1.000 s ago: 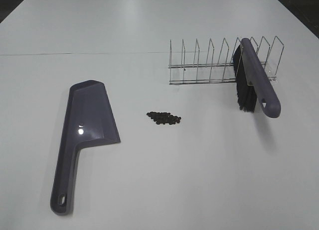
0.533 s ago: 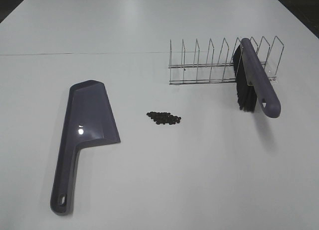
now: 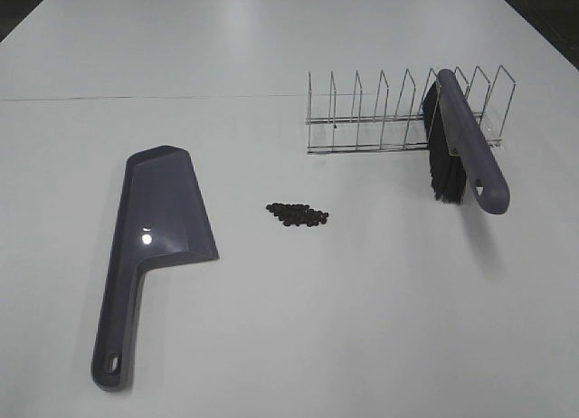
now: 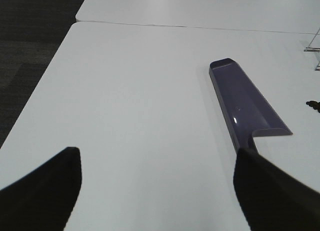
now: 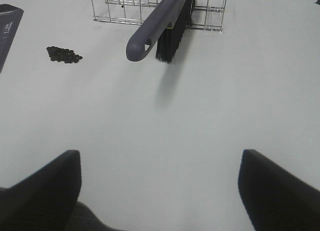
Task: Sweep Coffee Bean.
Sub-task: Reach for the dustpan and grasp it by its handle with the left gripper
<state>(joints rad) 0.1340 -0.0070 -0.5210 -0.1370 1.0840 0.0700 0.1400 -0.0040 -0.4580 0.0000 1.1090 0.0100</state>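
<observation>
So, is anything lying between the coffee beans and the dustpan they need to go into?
Nothing visible. Only bare table separates the coffee beans from the dustpan. The brush leans in the wire rack on the beans' other side, clear of that path.

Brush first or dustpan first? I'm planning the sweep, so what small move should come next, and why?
Probably ease the right hand toward the brush, whose handle juts out of the wire rack toward it. That hand is open and empty, and the coffee beans sit piled between the dustpan and the rack, unswept.
</observation>
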